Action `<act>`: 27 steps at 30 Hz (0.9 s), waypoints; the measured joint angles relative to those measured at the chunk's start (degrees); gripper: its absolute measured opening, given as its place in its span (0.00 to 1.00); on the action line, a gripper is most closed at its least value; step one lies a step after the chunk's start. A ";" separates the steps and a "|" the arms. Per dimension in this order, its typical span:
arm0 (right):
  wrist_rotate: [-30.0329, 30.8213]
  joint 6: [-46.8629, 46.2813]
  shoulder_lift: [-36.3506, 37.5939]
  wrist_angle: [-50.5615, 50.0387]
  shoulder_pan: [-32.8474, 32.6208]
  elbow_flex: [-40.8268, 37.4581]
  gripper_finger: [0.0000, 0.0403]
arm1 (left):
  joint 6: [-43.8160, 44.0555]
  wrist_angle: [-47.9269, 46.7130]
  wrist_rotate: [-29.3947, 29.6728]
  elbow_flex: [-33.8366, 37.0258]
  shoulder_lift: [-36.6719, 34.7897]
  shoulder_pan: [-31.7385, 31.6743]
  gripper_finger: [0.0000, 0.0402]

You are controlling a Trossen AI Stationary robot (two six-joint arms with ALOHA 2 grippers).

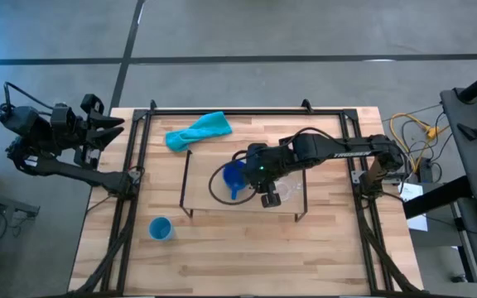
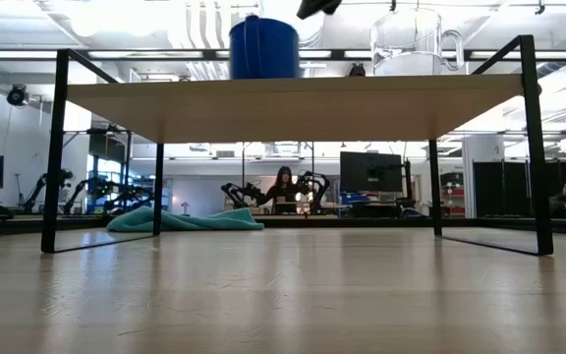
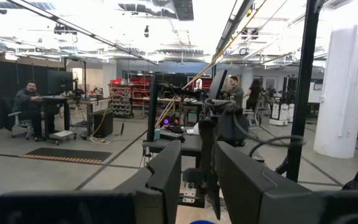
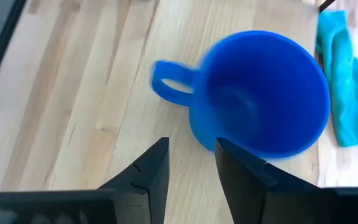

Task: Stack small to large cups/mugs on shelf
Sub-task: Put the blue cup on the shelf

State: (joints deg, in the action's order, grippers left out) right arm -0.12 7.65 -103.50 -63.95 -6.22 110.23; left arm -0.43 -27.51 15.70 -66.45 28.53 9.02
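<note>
Three vessels to sort: mug (image 1: 235,177) and glass (image 1: 286,194) up on the shelf (image 1: 214,203), side by side, with the cup (image 1: 161,228) down on the tabletop (image 1: 247,257) near the left front, well apart from the shelf. Mug probably rigid, glazed or plastic and a bit slippery, moderately light; best taken across the rim wall or by the handle (image 4: 169,84), which sticks out to one side. Glass likely brittle, slick, worth a gentle squeeze on the wall rather than on its own small handle. Cup light, no handle, so a pinch over the rim seems the only hold.

Right gripper (image 4: 191,163) poised above the mug's rim, jaws parted by a narrow gap, gripping nothing, one finger seemingly lined up with the wall; contact not clear. Left gripper (image 1: 110,131) parked off the tabletop's back left corner, jaws slightly apart, empty. Cloth (image 1: 199,131) lying behind the shelf.
</note>
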 joint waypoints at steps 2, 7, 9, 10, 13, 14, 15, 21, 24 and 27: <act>0.02 -0.14 0.06 -0.78 0.00 0.85 0.31 | 0.00 0.00 0.02 0.01 0.00 0.00 0.22; 0.22 -0.77 0.06 -0.95 0.00 1.11 0.30 | 0.00 0.00 0.02 0.08 0.00 0.00 0.22; 0.20 -2.23 0.06 -1.08 -0.06 1.61 0.30 | 0.02 0.00 0.02 0.08 0.01 0.01 0.22; 0.22 -3.06 0.06 -1.25 -0.21 1.97 0.30 | 0.01 0.00 0.00 0.08 0.00 0.01 0.22; 0.20 -4.90 0.06 -1.50 -1.00 3.29 0.30 | 0.00 -0.01 0.01 0.08 0.00 0.00 0.22; 0.22 -5.35 0.06 -1.49 -1.37 4.01 0.30 | 0.02 0.00 0.00 0.08 0.02 0.02 0.22; 0.22 -5.83 0.06 -1.47 -1.76 4.80 0.29 | 0.00 0.00 0.02 0.08 0.02 -0.01 0.22; 0.20 -5.72 0.06 -1.18 -4.15 10.04 0.28 | 0.01 0.00 0.02 0.08 0.00 0.02 0.22; 0.18 -8.78 0.15 -0.43 -4.82 12.22 0.27 | 0.00 0.00 0.01 0.08 0.00 0.01 0.22; 0.19 -17.32 0.17 -0.52 -5.42 13.35 0.26 | 0.01 0.00 0.01 0.08 0.00 0.01 0.22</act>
State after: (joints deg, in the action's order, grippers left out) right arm 0.07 -9.67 -103.33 -64.46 -11.64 123.58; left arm -0.42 -27.51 15.71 -66.37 28.53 9.03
